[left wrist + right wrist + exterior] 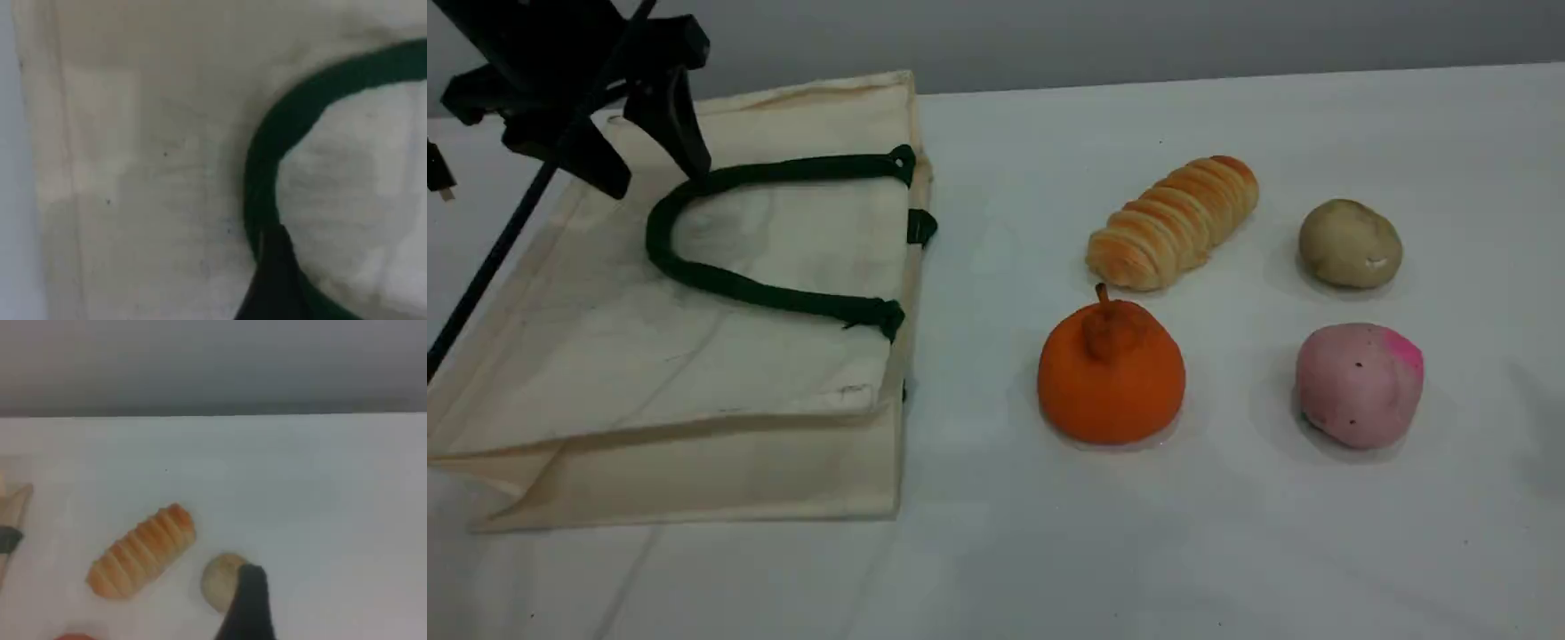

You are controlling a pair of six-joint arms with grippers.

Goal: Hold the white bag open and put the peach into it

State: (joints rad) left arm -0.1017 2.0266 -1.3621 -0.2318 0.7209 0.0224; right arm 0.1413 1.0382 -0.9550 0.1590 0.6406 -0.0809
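Hovering over flat bag (605, 356) at left, left gripper (654, 173) wide at handle (694, 276); right gripper (248, 613) wide too, nothing held; cloth looks limp, light: lift by handle; peach (1359, 384) front right, well apart, likely soft: grip gently across middle.

The white bag (694, 373) is cream canvas with faint grey smudges, its rope handle (720, 283) is dark green, and the left gripper (656, 178) is black. The peach (1359, 385) is pale pink with a bright magenta patch and a few dark specks, while the stemmed fruit (1111, 378) is evenly orange. The bread roll (1174, 222) is golden-brown with paler bands between its ridges, the potato (1350, 244) is dull beige-brown with what may be a small white fleck, and the table (1227, 533) is plain white.
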